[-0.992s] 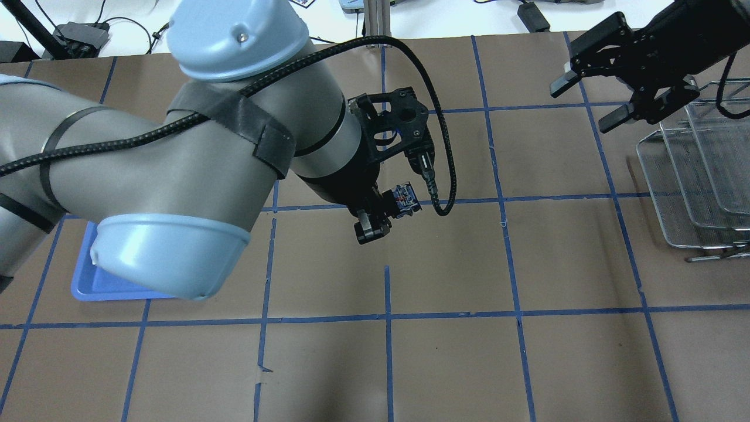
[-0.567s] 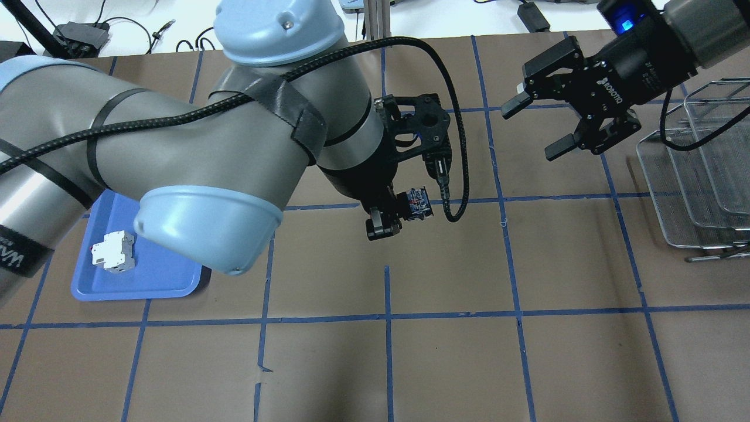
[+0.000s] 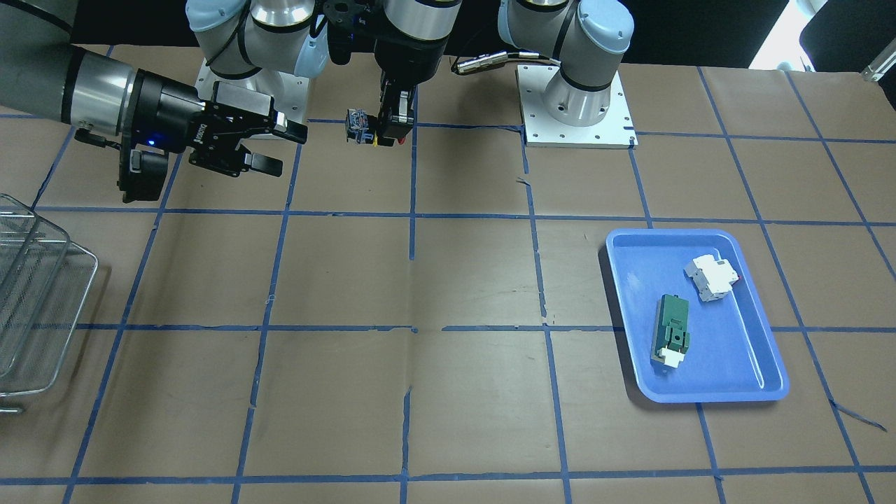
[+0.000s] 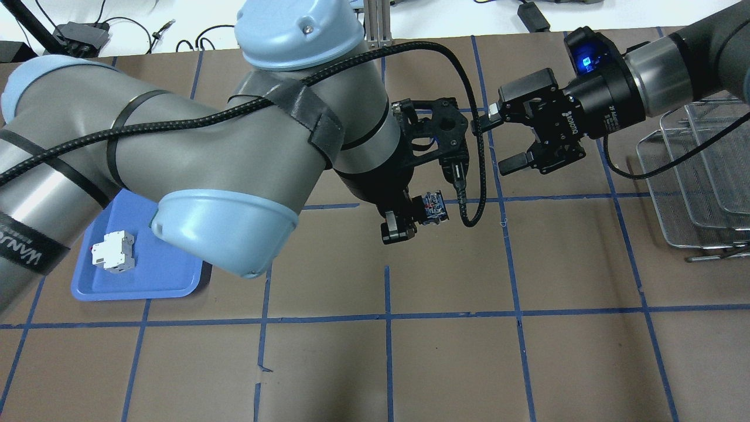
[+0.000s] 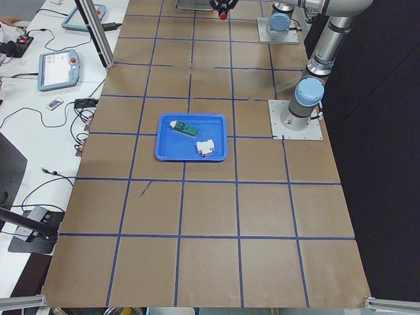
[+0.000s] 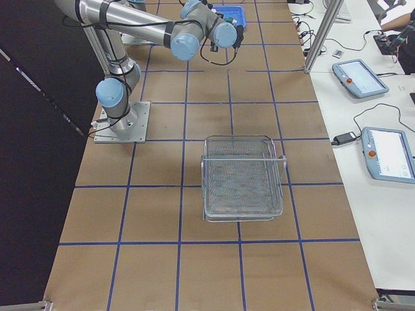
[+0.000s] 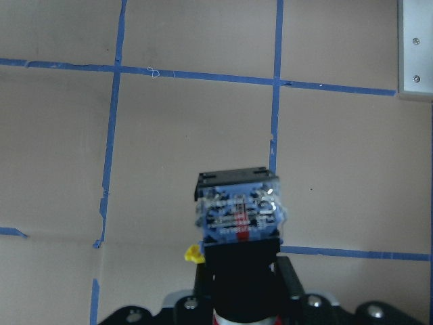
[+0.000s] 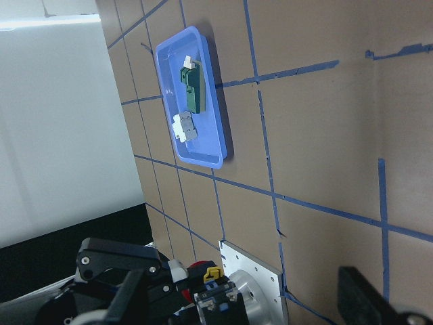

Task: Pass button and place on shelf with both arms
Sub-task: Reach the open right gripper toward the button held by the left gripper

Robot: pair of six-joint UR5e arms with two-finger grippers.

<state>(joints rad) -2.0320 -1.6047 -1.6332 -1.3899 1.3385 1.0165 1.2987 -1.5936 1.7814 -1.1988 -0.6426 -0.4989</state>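
Left gripper (image 4: 407, 218): is clamping the button (image 4: 435, 207) above the table's middle, contact block pointing outward.
Right gripper (image 4: 497, 143): is hovering just right of the button, fingers wide apart, touching nothing.
Shelf (image 4: 691, 193): is sitting far right.

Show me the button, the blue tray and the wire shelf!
button (image 7: 238, 213): left wrist view, on its bluish contact block.
blue tray (image 3: 728, 350): front-facing view, on a bare part of its floor.
shelf (image 6: 243, 181): right side view, on its bare wire mesh.

cable loop (image 4: 484, 181) beside button (image 4: 435, 206), right pincer (image 4: 489, 146) just beyond
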